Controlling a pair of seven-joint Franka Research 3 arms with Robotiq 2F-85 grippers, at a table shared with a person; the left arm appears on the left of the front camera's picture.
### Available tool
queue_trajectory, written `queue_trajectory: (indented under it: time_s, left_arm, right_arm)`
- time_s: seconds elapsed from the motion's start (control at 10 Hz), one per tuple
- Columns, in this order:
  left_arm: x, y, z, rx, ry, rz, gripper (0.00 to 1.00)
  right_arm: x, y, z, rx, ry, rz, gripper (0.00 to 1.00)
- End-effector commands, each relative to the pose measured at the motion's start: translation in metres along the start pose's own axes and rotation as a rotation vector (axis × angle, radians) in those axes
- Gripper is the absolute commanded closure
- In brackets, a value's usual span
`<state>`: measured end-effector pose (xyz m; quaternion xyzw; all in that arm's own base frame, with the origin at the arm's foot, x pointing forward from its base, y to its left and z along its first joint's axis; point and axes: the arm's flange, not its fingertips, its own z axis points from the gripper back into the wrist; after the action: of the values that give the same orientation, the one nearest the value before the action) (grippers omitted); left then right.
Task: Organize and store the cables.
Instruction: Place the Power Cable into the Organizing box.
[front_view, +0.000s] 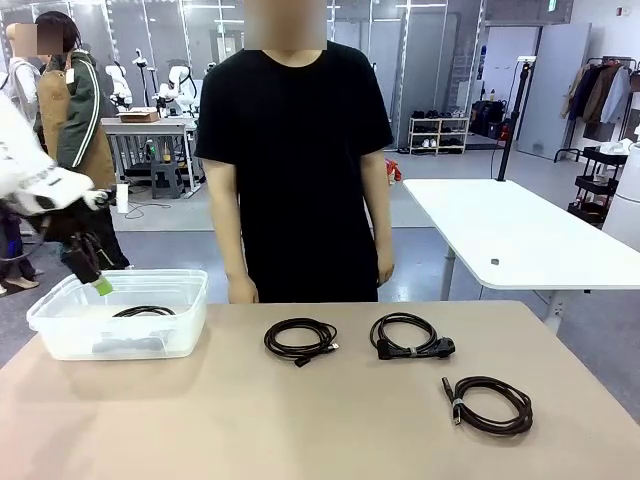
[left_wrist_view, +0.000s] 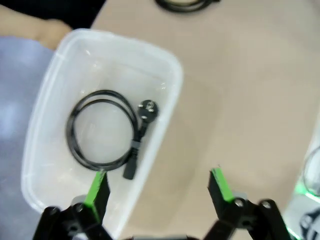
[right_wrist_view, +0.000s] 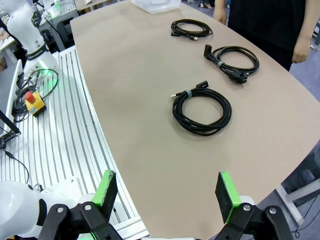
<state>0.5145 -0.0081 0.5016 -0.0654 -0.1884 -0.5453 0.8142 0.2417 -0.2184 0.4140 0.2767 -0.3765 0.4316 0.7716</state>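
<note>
A black coiled cable with a round plug (left_wrist_view: 105, 131) lies inside the clear plastic bin (left_wrist_view: 170, 100); the front view shows it (front_view: 143, 311) in the bin (front_view: 60, 320) at the table's left. My left gripper (left_wrist_view: 158, 187) hangs open above the bin's near rim, empty, and is seen over the bin's left end (front_view: 98, 280). Three more coiled cables lie on the table: one at the middle (front_view: 300, 340), one with chunky plugs (front_view: 410, 337), one at the near right (front_view: 490, 403). My right gripper (right_wrist_view: 166, 189) stands open and empty beyond the table edge, well short of the nearest coil (right_wrist_view: 201, 110).
A person in black stands at the far side, hands (front_view: 240, 290) hanging by the table edge. A ribbed metal base with a red stop button (right_wrist_view: 31, 100) runs beside the table. A white table (front_view: 520, 235) stands behind at the right.
</note>
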Motion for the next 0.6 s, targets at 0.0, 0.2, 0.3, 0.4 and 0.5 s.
queue_trajectory:
  time_s: [0.0, 0.2, 0.3, 0.4, 0.5]
  left_arm:
    - [-0.047, -0.05, 0.021, -0.023, -0.182, -0.018, 0.0]
    - [-0.086, -0.076, 0.032, 0.009, -0.292, -0.047, 0.0]
    - [-0.104, -0.084, 0.032, -0.042, -0.377, -0.069, 0.0]
    - [-0.123, -0.09, 0.026, -0.086, -0.45, -0.104, 0.0]
    - [-0.137, -0.091, 0.017, -0.122, -0.517, -0.116, 0.0]
  right_arm:
    - [-0.001, -0.001, 0.002, -0.001, -0.016, 0.018, 0.0]
    - [-0.001, -0.001, 0.002, -0.001, -0.016, 0.018, 0.0]
    - [-0.001, -0.001, 0.002, -0.001, -0.016, 0.018, 0.0]
    - [-0.001, -0.001, 0.002, -0.001, -0.016, 0.018, 0.0]
    - [-0.001, -0.001, 0.002, -0.001, -0.016, 0.018, 0.0]
